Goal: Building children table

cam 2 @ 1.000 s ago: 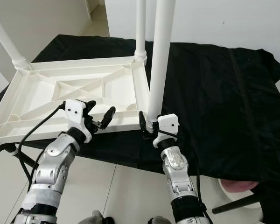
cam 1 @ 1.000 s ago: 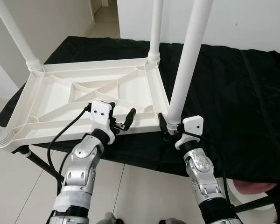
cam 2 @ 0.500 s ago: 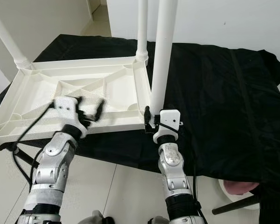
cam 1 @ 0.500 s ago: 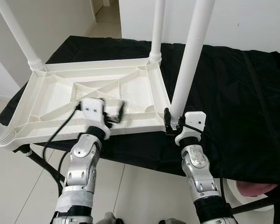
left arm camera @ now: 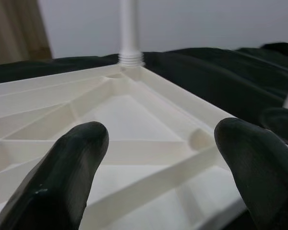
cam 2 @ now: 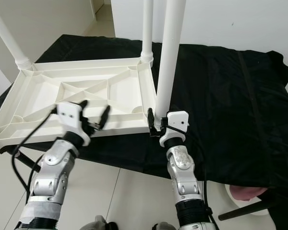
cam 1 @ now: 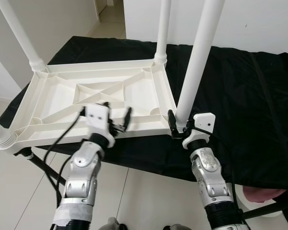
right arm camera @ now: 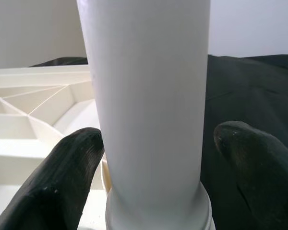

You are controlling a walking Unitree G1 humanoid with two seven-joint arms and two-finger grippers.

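A white plastic table top (cam 1: pixel 62 96) lies upside down on a black-draped work table (cam 1: pixel 249 96). Legs stand in three of its corners: far left (cam 1: pixel 20 34), far right (cam 1: pixel 162 28) and near left (cam 1: pixel 0 138). My right gripper (cam 1: pixel 176 125) is open around the bottom end of a fourth white table leg (cam 1: pixel 198 62). That leg leans slightly, and its base is right at the top's near right corner. In the right wrist view the leg (right arm camera: pixel 149 96) sits between both fingers (right arm camera: pixel 72 163). My left gripper (cam 1: pixel 117 116) is open just over the top's near rim, holding nothing (left arm camera: pixel 158 158).
The black cloth hangs over the work table's front edge, and pale floor tiles (cam 1: pixel 149 191) lie below. A pinkish round object (cam 1: pixel 259 194) sits low at the right. A white wall runs behind, and a doorway (cam 1: pixel 108 9) opens at the far left.
My right gripper has barely moved, and the leg's base is still at the near right corner. My left gripper swung left from the rim's middle and its fingers now stand wider apart.
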